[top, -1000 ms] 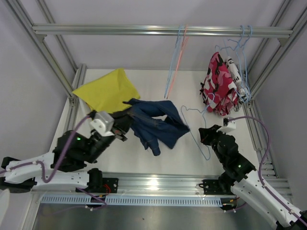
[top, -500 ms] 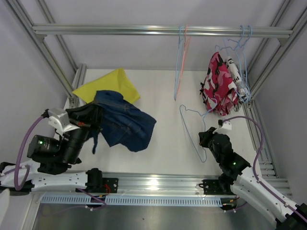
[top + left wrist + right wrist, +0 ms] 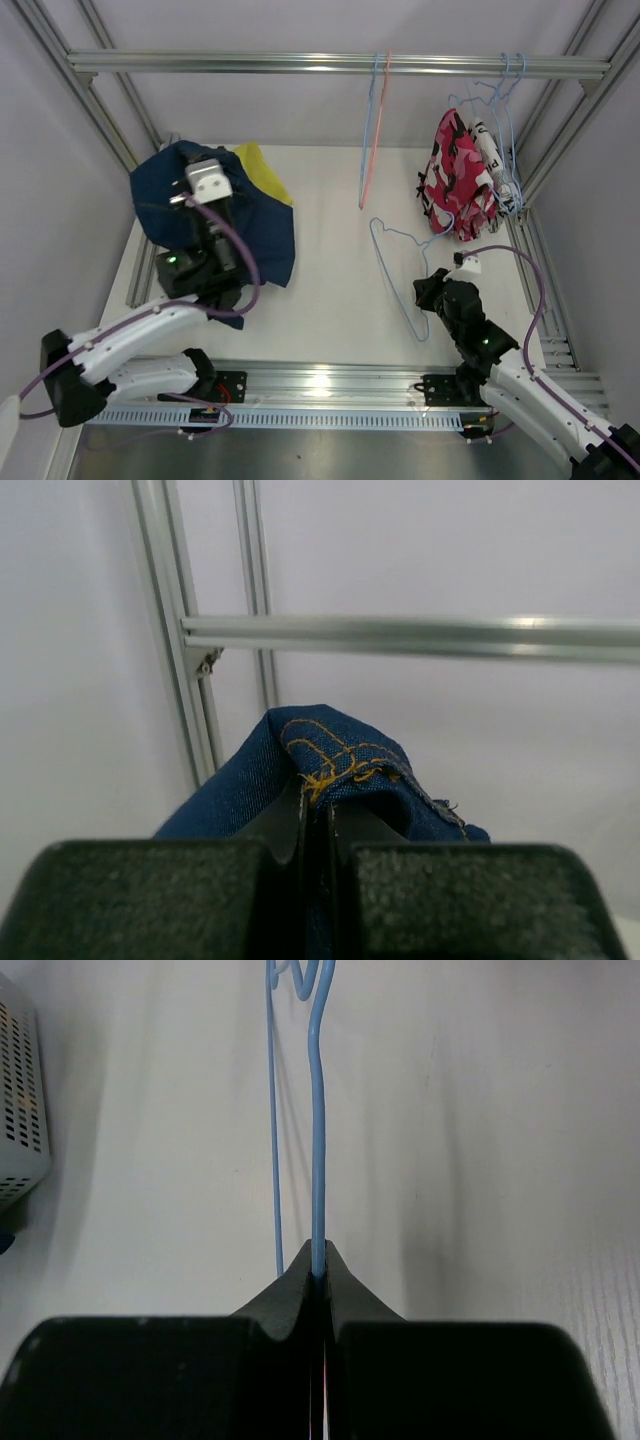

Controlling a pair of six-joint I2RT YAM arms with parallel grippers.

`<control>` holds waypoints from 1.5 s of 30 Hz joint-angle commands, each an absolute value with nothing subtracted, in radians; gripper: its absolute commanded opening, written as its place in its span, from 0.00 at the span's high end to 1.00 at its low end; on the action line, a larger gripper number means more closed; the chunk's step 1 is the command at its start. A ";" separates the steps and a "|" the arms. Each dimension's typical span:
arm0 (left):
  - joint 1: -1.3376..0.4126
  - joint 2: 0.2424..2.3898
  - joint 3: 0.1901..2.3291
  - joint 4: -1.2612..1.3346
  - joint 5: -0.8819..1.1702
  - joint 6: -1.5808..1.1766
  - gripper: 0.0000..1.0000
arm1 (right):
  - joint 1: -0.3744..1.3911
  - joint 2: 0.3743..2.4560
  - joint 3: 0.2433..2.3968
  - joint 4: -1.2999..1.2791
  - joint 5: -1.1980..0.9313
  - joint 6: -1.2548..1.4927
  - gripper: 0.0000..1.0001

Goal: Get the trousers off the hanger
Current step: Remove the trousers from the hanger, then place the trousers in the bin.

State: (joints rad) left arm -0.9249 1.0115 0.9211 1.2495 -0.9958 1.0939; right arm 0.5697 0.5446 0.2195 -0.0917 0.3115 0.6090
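Two tight grips: my left gripper (image 3: 318,825) was clamped on the navy trousers (image 3: 345,770), my right gripper (image 3: 318,1272) was clamped on the hanger (image 3: 319,1140).

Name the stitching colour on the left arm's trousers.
Orange-yellow, on navy trousers; clearest in left wrist view.

the left end effector (image 3: 318,822), pinched on the navy trousers (image 3: 268,238), has swung from mid-tabletop to the rear left corner. it has pulled them clear of the blue hanger (image 3: 392,268). the denim now drapes over most of the yellow trousers (image 3: 263,172), which lay uncovered before. the right end effector (image 3: 318,1274), clamped on that hanger, has drawn slightly nearer the bases. the empty hangers on the rail (image 3: 371,140) have swung to hang straighter.
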 commanded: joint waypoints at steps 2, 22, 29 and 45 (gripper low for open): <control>-0.816 1.106 0.898 1.551 -1.081 1.059 0.99 | 0.546 0.538 0.212 -0.043 0.281 0.600 1.00; -0.333 1.680 1.284 -0.549 -0.592 -0.696 0.42 | 0.506 0.483 0.196 -0.060 0.196 0.592 1.00; -0.322 1.668 1.284 -0.581 -0.538 -0.716 0.01 | 0.488 0.469 0.192 -0.063 0.176 0.591 1.00; -0.448 1.256 1.338 -0.709 -0.546 -0.482 0.01 | 0.476 0.463 0.187 -0.058 0.143 0.597 1.00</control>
State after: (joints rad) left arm -0.4091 1.3018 1.3132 -0.6449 -0.5686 -0.5739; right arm 0.4816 0.4717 0.1936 -0.0921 0.1558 0.6018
